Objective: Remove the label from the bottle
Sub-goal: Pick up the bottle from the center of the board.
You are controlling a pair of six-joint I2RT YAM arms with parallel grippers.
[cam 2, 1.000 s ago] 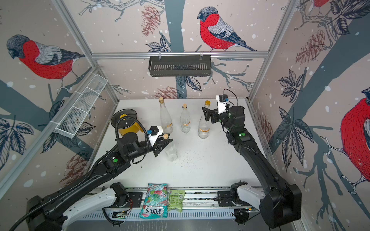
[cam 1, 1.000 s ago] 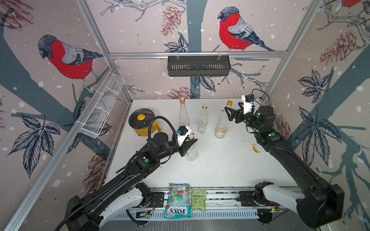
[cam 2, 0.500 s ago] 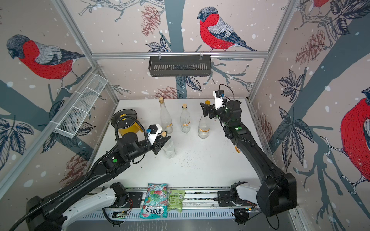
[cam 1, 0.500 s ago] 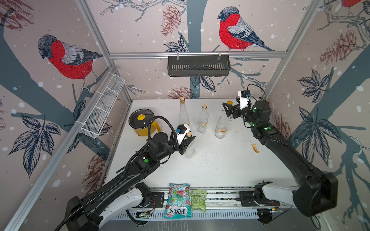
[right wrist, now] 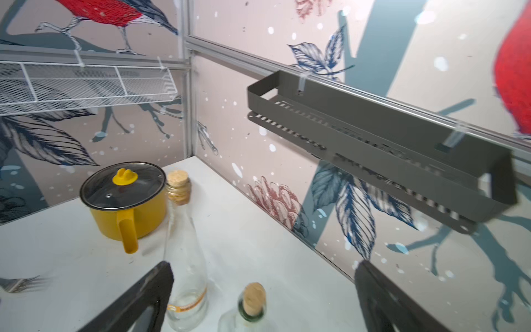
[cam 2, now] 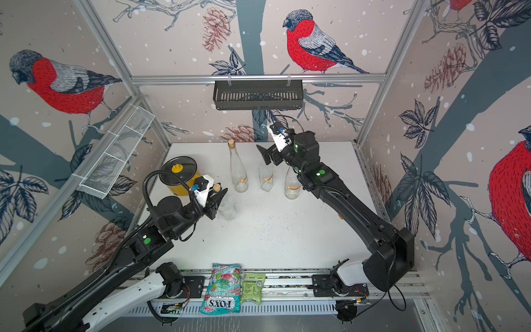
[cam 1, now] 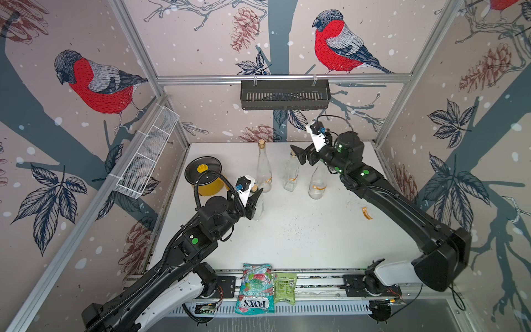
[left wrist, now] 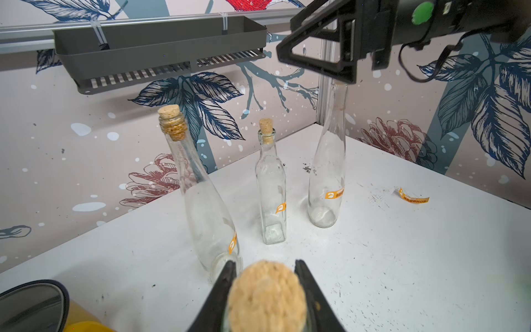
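A white table [cam 1: 301, 238] stands inside a booth papered with red-breasted birds. Toward the left, midway back, the left gripper [cam 1: 257, 197] is clamped on the neck of a small clear bottle [cam 2: 227, 208] that is held up off the table. In the left wrist view its cork [left wrist: 267, 299] shows between the black fingers. Farther back, three more bottles stand in a row, each with an orange label [left wrist: 334, 194] low on the glass. They are a tall bottle [cam 1: 264, 172] on the left, a square bottle [cam 1: 290, 179] in the middle and a round bottle [cam 1: 317, 184] on the right. The right gripper [cam 1: 304, 156] hangs above the square and round bottles, its jaws wide apart and holding nothing. A loose label [cam 1: 367, 213] lies on the table to the right, well apart from the bottles. A yellow pot [cam 1: 214, 188] with a glass lid sits at the far left. Two sweet packets [cam 1: 254, 287] lie at the near edge.
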